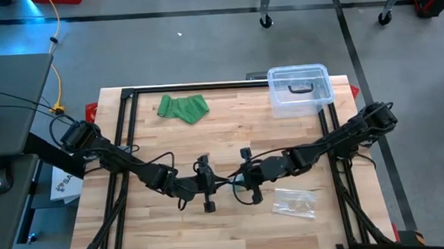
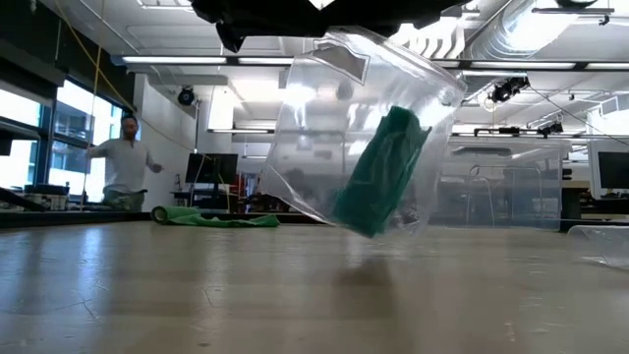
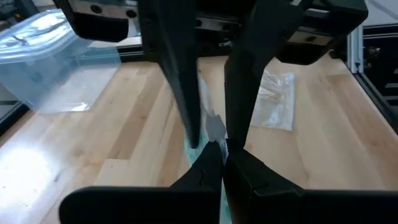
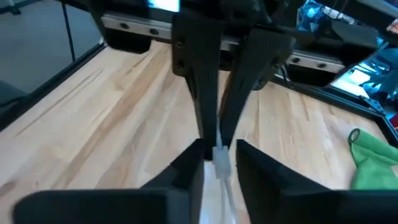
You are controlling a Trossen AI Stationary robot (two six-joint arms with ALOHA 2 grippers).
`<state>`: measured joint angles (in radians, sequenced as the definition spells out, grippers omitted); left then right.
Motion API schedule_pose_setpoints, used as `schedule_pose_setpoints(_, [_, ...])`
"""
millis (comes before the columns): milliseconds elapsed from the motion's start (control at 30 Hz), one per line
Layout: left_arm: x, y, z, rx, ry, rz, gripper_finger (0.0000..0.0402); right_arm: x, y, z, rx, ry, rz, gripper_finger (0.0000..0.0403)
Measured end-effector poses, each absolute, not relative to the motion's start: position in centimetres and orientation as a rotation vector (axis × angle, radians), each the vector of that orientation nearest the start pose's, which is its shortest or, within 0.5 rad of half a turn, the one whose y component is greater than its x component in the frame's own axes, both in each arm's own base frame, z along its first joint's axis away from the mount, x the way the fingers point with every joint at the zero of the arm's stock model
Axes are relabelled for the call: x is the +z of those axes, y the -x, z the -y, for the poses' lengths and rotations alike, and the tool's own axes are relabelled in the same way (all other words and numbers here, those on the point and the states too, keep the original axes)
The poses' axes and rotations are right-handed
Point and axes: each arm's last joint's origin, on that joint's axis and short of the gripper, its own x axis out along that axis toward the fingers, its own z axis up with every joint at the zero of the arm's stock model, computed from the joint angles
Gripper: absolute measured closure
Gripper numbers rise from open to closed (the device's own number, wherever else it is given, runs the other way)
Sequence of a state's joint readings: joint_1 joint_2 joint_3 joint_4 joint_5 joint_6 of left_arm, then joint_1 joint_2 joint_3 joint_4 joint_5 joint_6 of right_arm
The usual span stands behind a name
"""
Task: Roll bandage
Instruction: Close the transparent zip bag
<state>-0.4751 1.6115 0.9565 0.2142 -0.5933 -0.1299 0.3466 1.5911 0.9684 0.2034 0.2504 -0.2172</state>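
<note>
A clear plastic bag (image 2: 364,128) with a green rolled bandage (image 2: 383,172) inside hangs above the middle of the table. My left gripper (image 1: 207,179) is shut on the bag's upper edge. My right gripper (image 1: 244,177) faces it from the table's right. Its fingers (image 4: 249,163) stand narrowly apart on either side of a strip of the bag's edge (image 4: 220,155). I cannot tell whether they touch that strip. In the low view, both grippers are mostly out of frame above the bag. My left gripper pinches the bag's upper edge (image 3: 212,138) between its two fingertips (image 3: 205,163). It comes from the table's left, slanting a little downward. The bag hangs tilted below the fingers, clear of the table, with the green roll leaning inside it.
A loose green cloth (image 1: 182,107) lies at the table's far left. A clear lidded box (image 1: 300,89) stands at the far right. A small clear packet (image 1: 295,202) lies near the front right. A person (image 2: 123,162) stands in the room beyond the table.
</note>
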Motion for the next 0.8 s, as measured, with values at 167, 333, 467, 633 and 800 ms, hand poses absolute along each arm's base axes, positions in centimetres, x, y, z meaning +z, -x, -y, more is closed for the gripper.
schedule_pose_setpoints(167, [22.58, -31.36, 14.32, 0.138, -0.100, -0.377, 0.0401, 23.37, -32.84, -11.12, 0.146, 0.358, -0.394, 0.0387])
schedule_pose_setpoints(333, [22.54, -31.34, 14.32, 0.133, -0.101, -0.382, 0.0401, 23.37, -32.75, -11.38, 0.147, 0.357, -0.393, 0.0382])
schedule_pose_setpoints(467, [22.61, -31.24, 14.41, 0.133, -0.103, -0.382, 0.0401, 23.31, -32.72, -11.37, 0.141, 0.332, -0.402, 0.0373])
schedule_pose_setpoints(633, [22.85, -31.02, 14.46, 0.133, -0.107, -0.382, 0.0401, 23.36, -32.70, -11.38, 0.126, 0.291, -0.409, 0.0372])
schedule_pose_setpoints(800, [22.60, -30.86, 14.49, 0.134, -0.115, -0.407, 0.0401, 23.20, -32.28, -11.73, 0.092, 0.310, -0.437, 0.0372])
